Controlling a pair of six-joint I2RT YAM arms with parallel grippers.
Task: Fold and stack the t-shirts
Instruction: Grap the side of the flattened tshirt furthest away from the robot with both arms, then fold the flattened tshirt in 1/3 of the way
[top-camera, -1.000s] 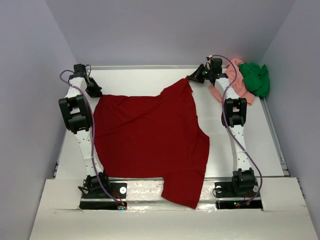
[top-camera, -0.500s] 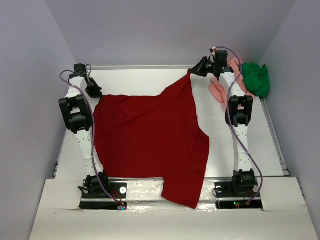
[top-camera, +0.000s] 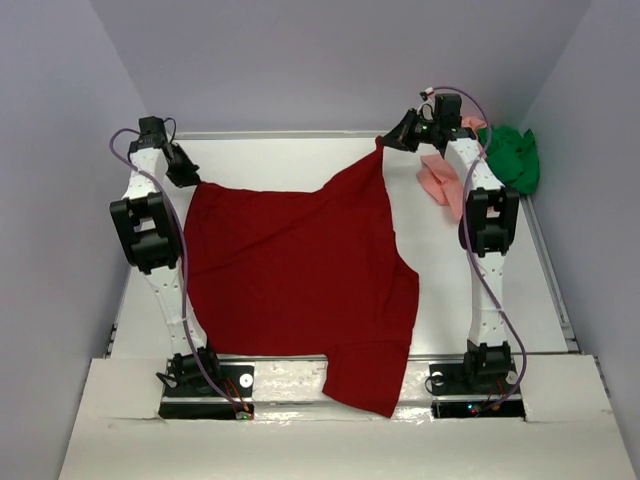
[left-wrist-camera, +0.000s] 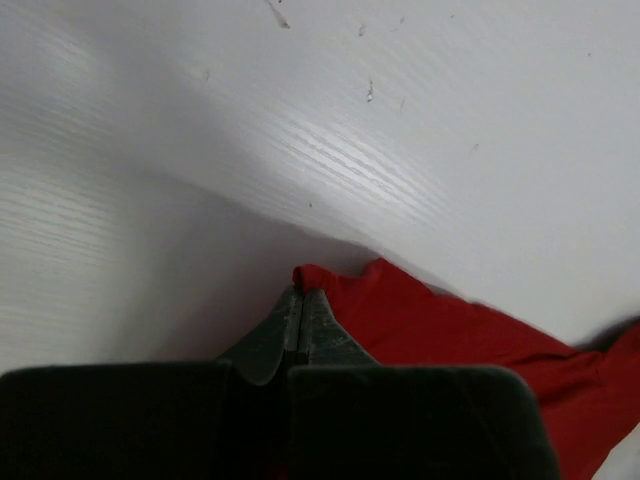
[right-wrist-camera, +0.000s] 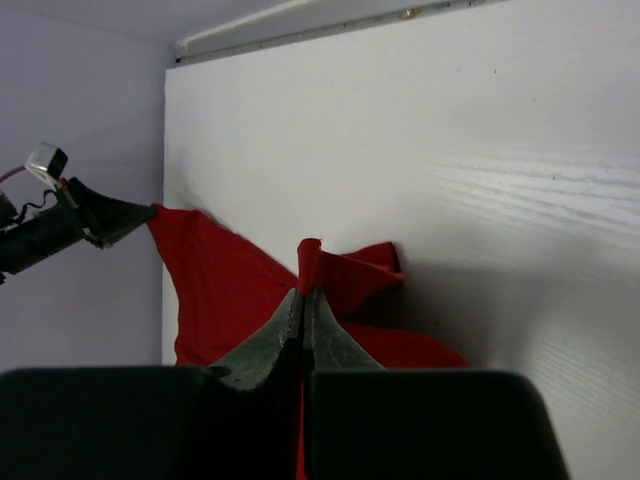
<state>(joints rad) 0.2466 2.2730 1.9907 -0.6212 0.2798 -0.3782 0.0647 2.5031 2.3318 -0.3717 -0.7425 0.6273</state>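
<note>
The dark red t-shirt (top-camera: 300, 270) lies spread across the middle of the white table (top-camera: 280, 150), its near hem hanging over the front edge between the arm bases. The left gripper (top-camera: 193, 182) is pressed together, pinching the shirt's far-left corner. The right gripper (top-camera: 382, 142) pinches the far-right corner, lifted into a peak. The salmon pink t-shirt (top-camera: 440, 180) and bright green t-shirt (top-camera: 512, 155) sit crumpled at the far right, possibly touching behind the right arm.

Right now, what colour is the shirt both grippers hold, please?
The shirt is dark red; top view best.
</note>
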